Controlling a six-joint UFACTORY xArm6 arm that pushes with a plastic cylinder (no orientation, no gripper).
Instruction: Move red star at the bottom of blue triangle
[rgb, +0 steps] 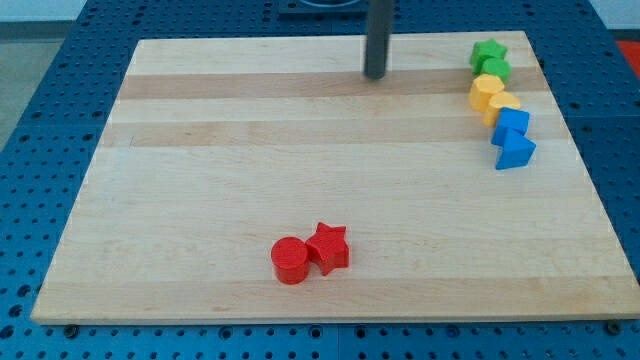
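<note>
Nearest the camera: red cylinder (290, 260), touching the red star (328, 247) on its right, both at near centre of the board (200, 150). Rod has no jaws; my tip (375, 75) sits at far centre, well apart from the star. Far right, a touching column: two green blocks (490, 58), two yellow blocks (491, 95), blue block (512, 123), then blue triangle (514, 151) nearest. No containers or writing seen.

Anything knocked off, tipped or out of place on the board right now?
Nothing stands out. The red star touches the red cylinder near the view's bottom; the green, yellow and blue blocks line the right edge, blue triangle lowest. My tip is at the top, clear of all.
</note>
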